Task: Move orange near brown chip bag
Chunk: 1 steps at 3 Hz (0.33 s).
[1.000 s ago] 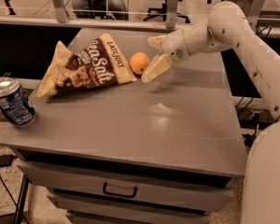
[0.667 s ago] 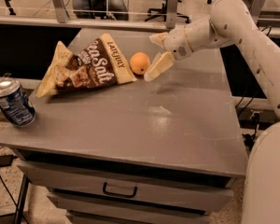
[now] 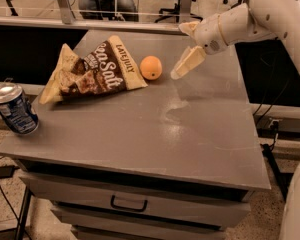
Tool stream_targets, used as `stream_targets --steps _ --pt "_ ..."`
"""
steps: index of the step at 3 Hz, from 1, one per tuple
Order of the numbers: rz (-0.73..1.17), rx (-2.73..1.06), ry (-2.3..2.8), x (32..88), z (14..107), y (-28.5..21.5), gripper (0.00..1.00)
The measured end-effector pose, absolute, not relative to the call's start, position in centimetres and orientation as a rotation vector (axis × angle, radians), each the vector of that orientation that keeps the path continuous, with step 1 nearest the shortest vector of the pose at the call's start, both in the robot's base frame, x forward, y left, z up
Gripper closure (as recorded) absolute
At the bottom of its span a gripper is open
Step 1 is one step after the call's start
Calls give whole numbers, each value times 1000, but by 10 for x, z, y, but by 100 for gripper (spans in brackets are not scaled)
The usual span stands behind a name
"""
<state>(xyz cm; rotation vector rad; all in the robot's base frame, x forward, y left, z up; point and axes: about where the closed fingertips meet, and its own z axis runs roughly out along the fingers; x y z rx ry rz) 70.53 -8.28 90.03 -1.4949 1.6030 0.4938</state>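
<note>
The orange (image 3: 151, 67) sits on the grey table (image 3: 190, 134), just right of the brown chip bag (image 3: 92, 72) and almost touching its pale edge. The bag lies flat at the table's back left, "Sea Salt" lettering up. My gripper (image 3: 186, 46) is open and empty, raised a little above the table to the right of the orange, apart from it. One finger (image 3: 188, 62) points down-left toward the orange; the other (image 3: 189, 27) is higher and behind.
A blue-and-white soda can (image 3: 13, 109) stands at the table's front left corner. The table has drawers with a handle (image 3: 128, 204) in front. A rail and office chairs are behind. My white arm (image 3: 270, 14) reaches in from the right.
My gripper has drawn back to the right and up, away from the orange. The orange stays beside the chip bag.
</note>
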Motion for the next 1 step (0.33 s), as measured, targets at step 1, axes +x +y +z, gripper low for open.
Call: stream_targets --steps 1 --pt "475 -1477 1600 705 905 -91 0"
